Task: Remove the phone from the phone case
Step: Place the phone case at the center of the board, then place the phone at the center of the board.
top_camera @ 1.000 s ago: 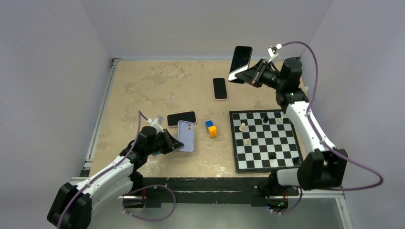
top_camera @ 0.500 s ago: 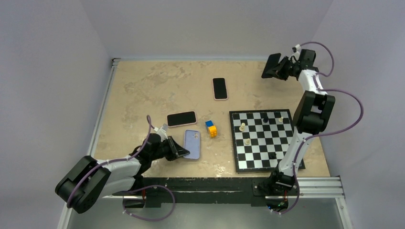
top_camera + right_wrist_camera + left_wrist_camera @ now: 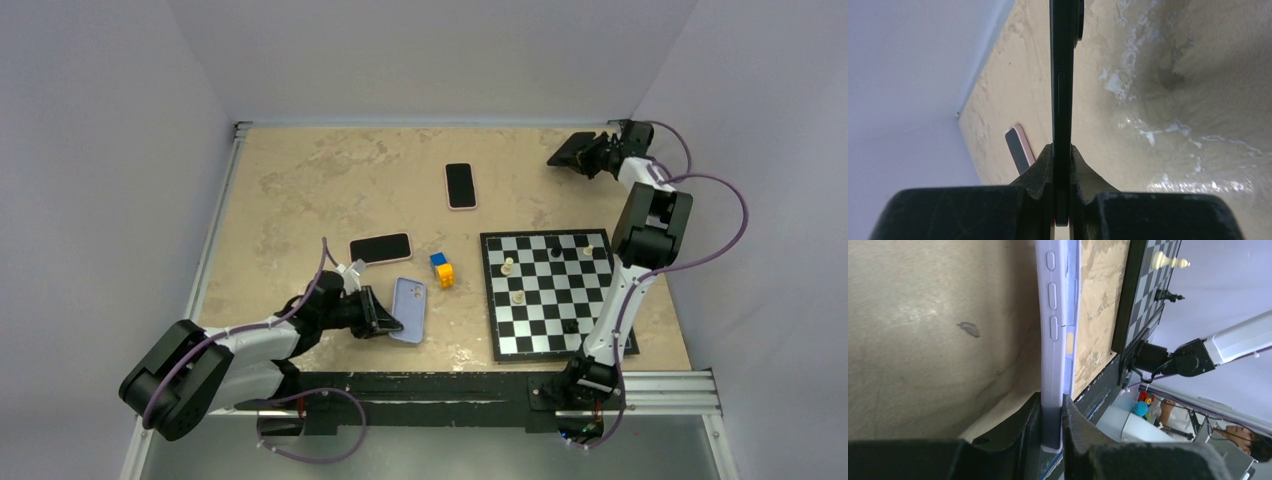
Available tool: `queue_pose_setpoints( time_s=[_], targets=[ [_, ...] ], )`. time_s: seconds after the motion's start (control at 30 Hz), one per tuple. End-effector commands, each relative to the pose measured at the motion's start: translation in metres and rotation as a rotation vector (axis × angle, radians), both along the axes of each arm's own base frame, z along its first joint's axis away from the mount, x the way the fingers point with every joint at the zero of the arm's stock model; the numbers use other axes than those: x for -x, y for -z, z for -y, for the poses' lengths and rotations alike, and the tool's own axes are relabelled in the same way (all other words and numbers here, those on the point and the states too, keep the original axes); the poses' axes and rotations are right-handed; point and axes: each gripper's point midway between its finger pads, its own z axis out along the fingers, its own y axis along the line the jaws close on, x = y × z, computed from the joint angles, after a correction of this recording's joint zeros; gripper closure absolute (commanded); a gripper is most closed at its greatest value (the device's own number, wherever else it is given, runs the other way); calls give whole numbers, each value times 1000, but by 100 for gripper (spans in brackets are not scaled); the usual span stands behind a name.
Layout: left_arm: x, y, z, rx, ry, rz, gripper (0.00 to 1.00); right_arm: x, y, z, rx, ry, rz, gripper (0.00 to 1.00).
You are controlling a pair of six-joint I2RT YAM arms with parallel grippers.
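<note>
I am judging the separation itself as done and am now treating the set-down as the step in hand. The dark phone (image 3: 568, 152) is sitting in my right jaws just beyond the chessboard's (image 3: 556, 292) far right corner. The lavender phone case (image 3: 408, 309) is sitting in my left jaws to the left of the chessboard's near left corner. To do this well, I am planning to bring each piece down until a long edge is resting on the tabletop (image 3: 330, 180). Only then am I planning to ease the grip off, because both are being held near one end and would likely tip or drop if let go high. I am also aiming to keep the phone on the far side of the chessboard, away from the pieces. The right wrist view is showing the right jaws nearly together, clamping the thin phone edge-on across its faces. The left wrist view is showing the left jaws likewise nearly together, starting to let go of the end of the case, whose side buttons are facing the lens. I cannot tell whether either item is touching the tabletop.
</note>
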Motion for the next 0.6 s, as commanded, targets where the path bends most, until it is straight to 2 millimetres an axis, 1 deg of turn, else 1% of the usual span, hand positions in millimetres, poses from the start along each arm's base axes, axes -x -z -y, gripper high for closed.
queue_pose_setpoints(
  time_s=[0.0, 0.07, 0.13, 0.2, 0.3, 0.33, 0.4, 0.43, 0.47, 0.53, 0.57],
  targets=[
    [6, -10, 8, 1, 123, 15, 75, -23, -16, 12, 33, 45, 39, 100],
    [8, -9, 7, -10, 139, 11, 67, -17, -8, 16, 92, 12, 2, 100],
    [9, -8, 5, -10, 136, 14, 57, -8, 0, 23, 180, -29, -31, 100],
    [10, -7, 4, -14, 126, 17, 50, 3, 7, 28, 209, -48, -59, 100],
    [10, -7, 2, -8, 112, 26, 27, 18, 16, 36, 210, -67, -68, 100],
    [10, -7, 2, -7, 105, 25, 15, 22, 19, 37, 220, -72, -75, 100],
    [10, -8, 1, -10, 96, 24, 5, 27, 23, 39, 234, -88, -84, 100],
    [11, -8, -1, -12, 90, 24, 1, 30, 25, 41, 242, -91, -95, 97],
    [10, -9, -2, -15, 84, 27, 0, 33, 27, 46, 253, -86, -105, 93],
    [9, -13, -4, -36, 81, 45, 0, 38, 28, 56, 296, -76, -130, 83],
    [9, -15, -6, -51, 81, 52, 0, 41, 28, 62, 333, -64, -147, 76]
  ],
)
